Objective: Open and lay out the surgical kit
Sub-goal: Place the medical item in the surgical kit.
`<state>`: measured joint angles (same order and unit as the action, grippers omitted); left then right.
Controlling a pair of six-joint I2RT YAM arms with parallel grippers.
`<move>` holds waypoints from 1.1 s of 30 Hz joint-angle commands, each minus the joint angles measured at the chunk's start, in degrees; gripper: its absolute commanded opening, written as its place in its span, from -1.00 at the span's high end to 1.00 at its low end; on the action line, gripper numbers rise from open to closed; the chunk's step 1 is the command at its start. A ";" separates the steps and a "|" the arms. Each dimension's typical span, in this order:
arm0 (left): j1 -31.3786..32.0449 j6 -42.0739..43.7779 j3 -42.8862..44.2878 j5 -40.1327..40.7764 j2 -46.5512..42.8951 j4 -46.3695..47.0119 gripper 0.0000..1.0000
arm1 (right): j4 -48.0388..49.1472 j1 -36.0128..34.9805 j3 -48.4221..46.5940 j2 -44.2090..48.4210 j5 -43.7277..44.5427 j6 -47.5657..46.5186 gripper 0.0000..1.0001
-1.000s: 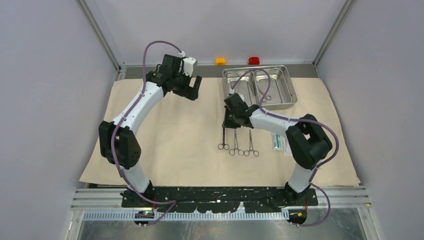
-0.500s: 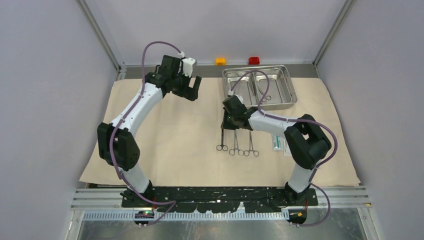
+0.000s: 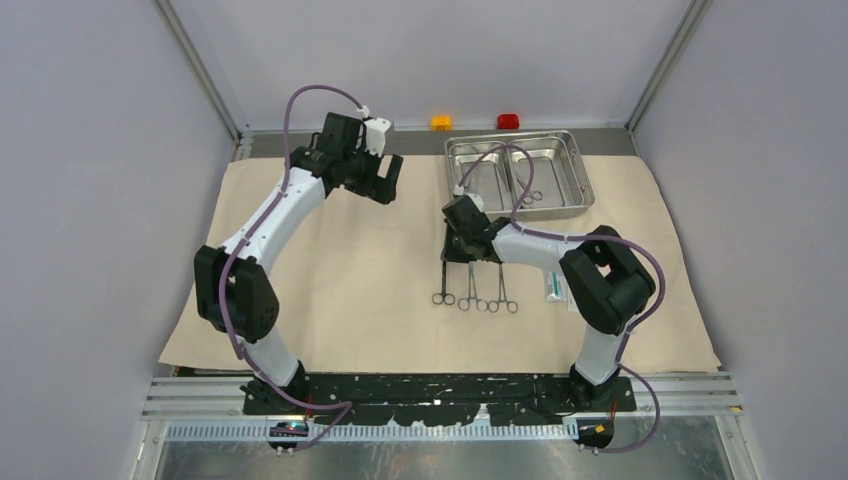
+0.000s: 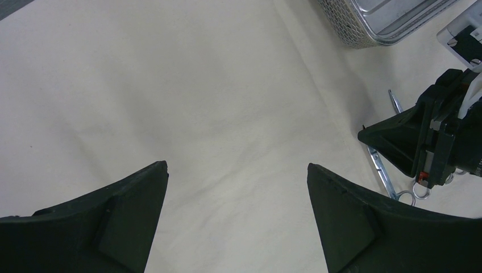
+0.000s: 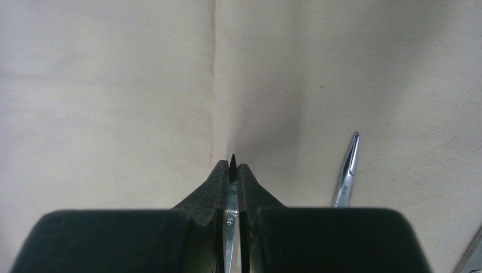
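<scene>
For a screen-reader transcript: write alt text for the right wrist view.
The right gripper is shut on a slim steel instrument, its dark tip poking out between the fingers over the beige cloth. A second instrument lies on the cloth to the right, its tip pointing away from the camera.

The left arm stretches toward the table's far edge, left gripper spread wide; the right arm folds inward, right gripper pinching a clamp.
</scene>
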<state>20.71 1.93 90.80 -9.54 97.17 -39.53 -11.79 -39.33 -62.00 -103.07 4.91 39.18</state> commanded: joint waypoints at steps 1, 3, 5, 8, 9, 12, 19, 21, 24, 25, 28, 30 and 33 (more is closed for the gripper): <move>0.12 -0.24 -0.03 -1.31 -2.89 2.11 -0.91 | 2.64 -0.51 0.03 -0.12 2.03 -0.49 0.99; 0.12 -0.25 -0.02 -1.37 -2.97 2.14 -0.91 | 2.80 -0.66 0.20 -0.20 2.17 -0.64 0.99; 0.12 -0.30 -0.08 -1.44 -3.02 2.15 -0.91 | 2.93 -0.67 0.29 -0.14 2.16 -0.82 0.99; 0.12 -0.30 -0.10 -1.51 -2.90 2.12 -0.91 | 3.04 -0.82 0.66 0.02 2.15 -0.97 0.99; 0.12 -0.32 -0.04 -1.53 -2.89 2.17 -0.91 | 3.24 -0.80 0.79 0.05 2.02 -0.95 0.99; 0.12 -0.40 -0.06 -1.53 -2.75 2.16 -0.91 | 3.32 -0.90 0.96 -0.11 2.16 -0.95 0.99; 0.12 -0.36 -0.25 -1.53 -2.77 2.12 -0.91 | 3.52 -1.31 0.98 -0.38 2.68 -0.91 0.99; 0.12 -0.38 -0.31 -1.61 -2.74 2.15 -0.91 | 3.44 -1.46 0.87 -0.49 2.82 -0.78 0.99; 0.12 -0.44 -0.32 -1.62 -2.78 2.17 -0.91 | 3.30 -1.75 0.66 -0.93 3.10 -0.77 0.99; 0.12 -0.37 -0.39 -1.64 -2.83 2.17 -0.91 | 3.28 -1.90 0.57 -1.03 3.17 -0.85 0.99; 0.12 -0.38 -0.39 -1.74 -2.89 2.17 -0.91 | 3.31 -2.07 0.88 -1.08 3.47 -0.86 0.99; 0.12 -0.41 -0.41 -1.78 -2.93 2.12 -0.91 | 3.28 -2.16 1.08 -1.08 3.66 -0.86 0.99; 0.12 -0.39 -0.49 -1.80 -2.74 2.18 -0.91 | 3.23 -2.24 0.89 -1.25 3.80 -0.86 0.99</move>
<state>20.73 1.91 90.59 -10.35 96.82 -39.27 -10.66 -41.08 -60.84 -104.20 6.59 38.70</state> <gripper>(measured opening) 0.953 0.115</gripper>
